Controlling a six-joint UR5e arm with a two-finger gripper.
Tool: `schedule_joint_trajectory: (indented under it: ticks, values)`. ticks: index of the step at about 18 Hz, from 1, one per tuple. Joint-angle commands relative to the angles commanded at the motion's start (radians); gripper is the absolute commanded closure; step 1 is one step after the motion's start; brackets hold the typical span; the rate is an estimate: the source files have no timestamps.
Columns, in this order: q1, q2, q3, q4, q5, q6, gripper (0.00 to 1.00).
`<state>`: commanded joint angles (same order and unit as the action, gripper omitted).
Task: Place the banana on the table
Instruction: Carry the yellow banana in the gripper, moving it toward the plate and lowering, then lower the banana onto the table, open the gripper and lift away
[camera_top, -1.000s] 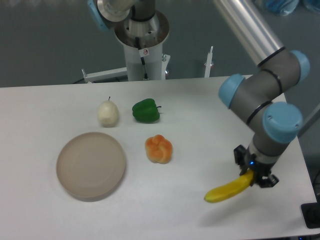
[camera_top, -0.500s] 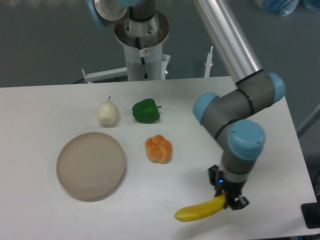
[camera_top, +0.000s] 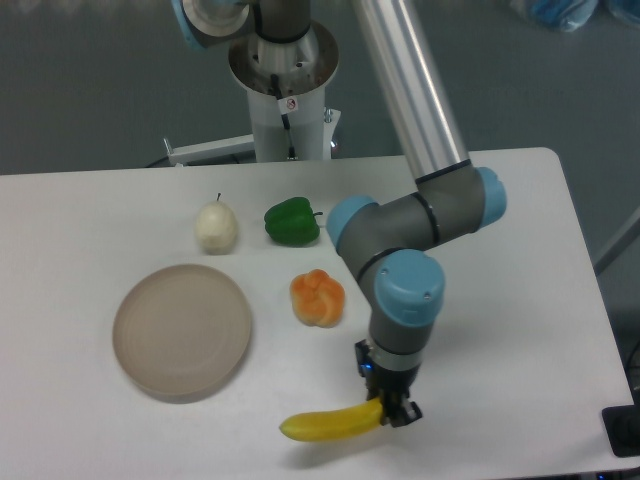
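Observation:
The yellow banana (camera_top: 325, 424) hangs level just above the white table (camera_top: 520, 330) near its front edge, below the orange fruit. My gripper (camera_top: 385, 408) is shut on the banana's right end, with the rest of the fruit sticking out to the left. A faint shadow lies on the table under the banana. The arm comes down from the upper middle of the view.
A round beige-grey plate (camera_top: 182, 330) lies at the left. An orange lumpy fruit (camera_top: 317, 297) sits mid-table, right of the plate. A green pepper (camera_top: 292, 222) and a pale pear (camera_top: 215, 226) stand behind it. The robot base (camera_top: 285, 80) is at the back.
The arm has swung left along the table's front, carrying the banana from the right side to below the orange fruit. The other objects have not moved.

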<state>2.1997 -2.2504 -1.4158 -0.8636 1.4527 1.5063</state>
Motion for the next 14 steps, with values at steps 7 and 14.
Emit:
schedule_joint_trajectory:
  ticks: [7, 14]
  values:
    - [-0.003, 0.017, -0.046, 0.005, 0.002, 0.035, 0.62]
    - [-0.005, 0.028, -0.054, 0.015, 0.002, 0.034, 0.00]
